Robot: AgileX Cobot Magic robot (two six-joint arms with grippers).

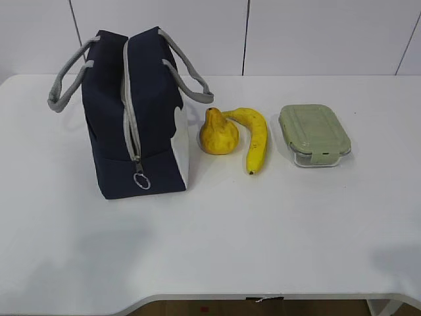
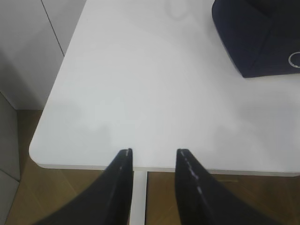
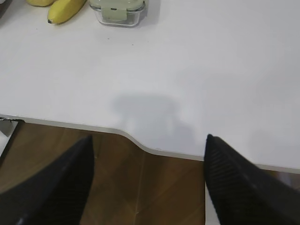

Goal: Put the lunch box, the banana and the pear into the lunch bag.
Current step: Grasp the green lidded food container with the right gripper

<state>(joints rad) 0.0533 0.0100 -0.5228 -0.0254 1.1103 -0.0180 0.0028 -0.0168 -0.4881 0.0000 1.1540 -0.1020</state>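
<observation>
On the white desk (image 1: 263,230) the zipped lunch bag (image 1: 135,118) stands upright, with pear (image 1: 218,133), banana (image 1: 255,137) and lunch box (image 1: 314,134) lined up beside it. Both tools hang over the near edge: left tool (image 2: 154,157) parted slightly, right tool (image 3: 149,143) spread wide, each holding nothing.

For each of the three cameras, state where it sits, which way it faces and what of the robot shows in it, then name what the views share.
Exterior: looks down at a slant from the table's front onto the navy-blue fabric lunch bag, yellow pear, curved yellow banana and green-lidded glass lunch box; no robot parts.
Left wrist: above the white table's front-left edge; part-open left gripper; the bag's corner.
Right wrist: above the front edge; open right gripper.
Shared: right wrist and exterior both show banana and box.
</observation>
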